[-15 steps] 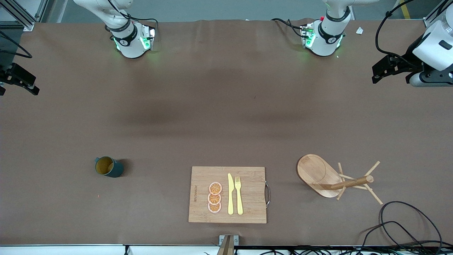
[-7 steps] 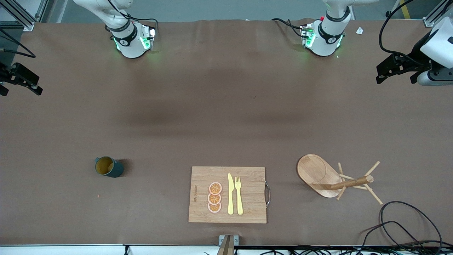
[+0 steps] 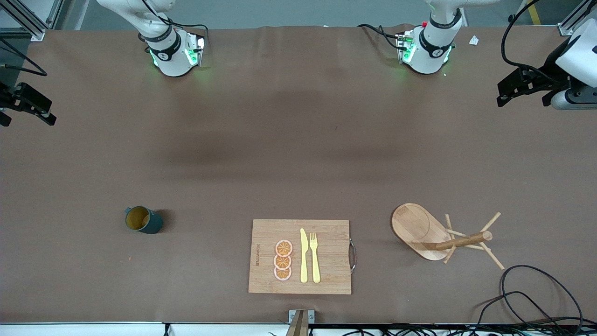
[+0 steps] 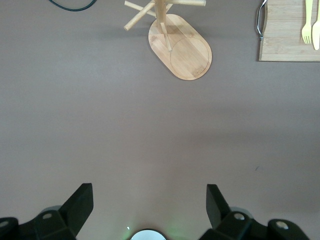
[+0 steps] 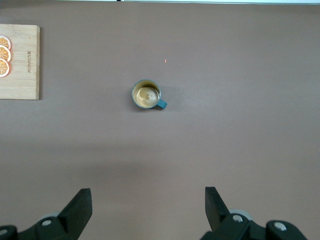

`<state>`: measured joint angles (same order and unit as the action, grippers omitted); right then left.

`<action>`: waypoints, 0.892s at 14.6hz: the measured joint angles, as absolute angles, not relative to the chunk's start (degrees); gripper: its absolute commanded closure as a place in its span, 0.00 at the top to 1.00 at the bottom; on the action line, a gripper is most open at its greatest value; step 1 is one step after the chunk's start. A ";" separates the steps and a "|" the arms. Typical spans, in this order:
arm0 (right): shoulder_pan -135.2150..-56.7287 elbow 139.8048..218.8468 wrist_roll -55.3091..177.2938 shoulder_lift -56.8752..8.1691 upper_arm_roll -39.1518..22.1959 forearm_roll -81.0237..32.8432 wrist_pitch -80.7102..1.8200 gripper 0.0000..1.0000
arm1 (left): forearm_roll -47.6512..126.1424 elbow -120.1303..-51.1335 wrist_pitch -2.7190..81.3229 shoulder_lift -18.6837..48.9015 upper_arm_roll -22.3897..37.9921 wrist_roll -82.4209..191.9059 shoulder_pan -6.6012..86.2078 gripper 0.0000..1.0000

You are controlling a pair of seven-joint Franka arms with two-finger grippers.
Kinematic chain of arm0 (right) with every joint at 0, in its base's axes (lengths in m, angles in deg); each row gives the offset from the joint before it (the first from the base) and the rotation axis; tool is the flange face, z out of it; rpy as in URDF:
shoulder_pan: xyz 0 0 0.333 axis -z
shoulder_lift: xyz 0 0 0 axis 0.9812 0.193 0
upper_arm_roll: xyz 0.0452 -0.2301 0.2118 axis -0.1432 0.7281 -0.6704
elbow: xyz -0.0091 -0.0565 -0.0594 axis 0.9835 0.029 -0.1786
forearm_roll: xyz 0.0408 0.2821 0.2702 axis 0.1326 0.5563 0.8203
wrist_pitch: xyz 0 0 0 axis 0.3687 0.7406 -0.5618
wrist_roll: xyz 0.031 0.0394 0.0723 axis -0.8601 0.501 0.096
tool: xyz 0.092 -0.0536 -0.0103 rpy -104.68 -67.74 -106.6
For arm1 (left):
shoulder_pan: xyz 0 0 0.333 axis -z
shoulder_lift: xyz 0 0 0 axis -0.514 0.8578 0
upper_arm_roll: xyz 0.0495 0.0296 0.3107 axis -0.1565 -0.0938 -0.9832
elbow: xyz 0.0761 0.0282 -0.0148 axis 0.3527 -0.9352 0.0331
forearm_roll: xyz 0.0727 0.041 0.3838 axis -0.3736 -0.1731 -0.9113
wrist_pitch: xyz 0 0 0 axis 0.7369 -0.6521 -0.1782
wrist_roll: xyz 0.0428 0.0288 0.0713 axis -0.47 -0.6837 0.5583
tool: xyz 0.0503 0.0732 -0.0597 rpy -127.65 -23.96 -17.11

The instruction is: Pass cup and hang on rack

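Front view: the cup (image 3: 143, 220) stands upright on the brown table (image 3: 289, 149), toward the right arm's end and well apart from everything else, its mustard inside showing. The rack (image 3: 436, 233) stands toward the left arm's end, its oval base on the cloth and its post with thin pegs rising from it. Between the two, and slightly nearer the camera, lies a cutting board (image 3: 326, 256) with three orange slices (image 3: 282, 260), a yellow knife (image 3: 303, 255) and a yellow fork (image 3: 315, 256) on it. A black cable (image 3: 536, 294) loops on the table near the rack, closer to the camera. The right gripper (image 3: 25, 109) hangs in the air at the right arm's end of the table, holding nothing. The left gripper (image 3: 522, 88) hangs at the left arm's end, also holding nothing.

Left wrist view: the left gripper (image 4: 150, 205) has its fingers spread wide with only bare table between them. The rack (image 4: 182, 47) and one edge of the cutting board (image 4: 285, 35), with its metal handle, show farther off.

Right wrist view: the right gripper (image 5: 149, 206) is likewise spread wide and empty over bare cloth. The cup (image 5: 147, 95) sits upright well apart from it, handle out to one side; a corner of the cutting board (image 5: 22, 65) with the orange slices (image 5: 4, 55) shows too.
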<state>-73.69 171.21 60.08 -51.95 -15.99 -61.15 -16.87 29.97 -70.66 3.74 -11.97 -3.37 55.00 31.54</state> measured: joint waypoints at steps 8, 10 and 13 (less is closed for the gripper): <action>-73.68 171.21 60.08 -51.95 -15.93 -61.15 -16.87 1.00 | 29.97 -70.20 3.58 -11.96 -3.45 55.00 31.37 1.00; -73.68 171.21 60.08 -51.96 -15.90 -61.15 -16.87 1.00 | 29.97 -70.08 3.58 -11.89 -3.43 55.00 31.41 1.00; -73.68 171.21 60.08 -51.95 -15.85 -61.15 -16.87 1.00 | 29.97 -70.07 3.58 -11.47 -3.43 55.00 31.42 1.00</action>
